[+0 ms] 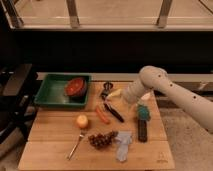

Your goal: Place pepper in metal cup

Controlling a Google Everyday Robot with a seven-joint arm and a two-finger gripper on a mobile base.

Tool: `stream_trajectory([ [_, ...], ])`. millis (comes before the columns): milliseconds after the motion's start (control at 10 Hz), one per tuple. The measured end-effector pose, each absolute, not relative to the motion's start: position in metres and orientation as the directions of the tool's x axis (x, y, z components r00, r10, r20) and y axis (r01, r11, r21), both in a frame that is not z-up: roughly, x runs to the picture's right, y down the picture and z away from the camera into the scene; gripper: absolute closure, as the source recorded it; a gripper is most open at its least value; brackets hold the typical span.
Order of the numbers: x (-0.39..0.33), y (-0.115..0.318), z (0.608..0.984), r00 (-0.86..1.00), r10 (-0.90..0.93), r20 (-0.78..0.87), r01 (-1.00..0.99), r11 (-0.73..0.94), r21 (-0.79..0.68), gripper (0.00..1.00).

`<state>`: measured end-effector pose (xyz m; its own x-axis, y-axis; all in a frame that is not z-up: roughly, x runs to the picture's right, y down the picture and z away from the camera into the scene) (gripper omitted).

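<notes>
The slim orange-red pepper [102, 116] lies on the wooden board [50, 150], left of centre. The small dark metal cup [107, 89] stands at the board's back edge, just right of the green tray. My gripper [115, 96] reaches in from the right on its pale arm [160, 87]. It hangs just right of the cup and above and behind the pepper, touching neither. It is open and holds nothing.
A green tray [50, 95] at the back left holds a red-orange bowl [75, 87]. On the board lie a black-handled utensil [115, 113], a round yellow-orange fruit [82, 121], dark grapes [102, 139], a fork [76, 145], a grey cloth [123, 144] and a teal-and-black object [143, 120].
</notes>
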<state>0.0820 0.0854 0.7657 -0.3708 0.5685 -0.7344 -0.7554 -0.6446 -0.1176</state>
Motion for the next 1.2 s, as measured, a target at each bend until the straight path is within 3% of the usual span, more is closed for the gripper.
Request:
stream_trajectory([
  [400, 0.073, 0.091, 0.769, -0.339, 0.566, -0.752, -0.788, -0.607, -0.102, 0.20],
  [800, 0.018, 0.117, 0.792, -0.254, 0.595, -0.762, -0.830, -0.539, -0.145, 0.20],
  [1200, 0.009, 0.128, 0.817, -0.234, 0.636, -0.736, -0.832, -0.523, -0.187, 0.20],
])
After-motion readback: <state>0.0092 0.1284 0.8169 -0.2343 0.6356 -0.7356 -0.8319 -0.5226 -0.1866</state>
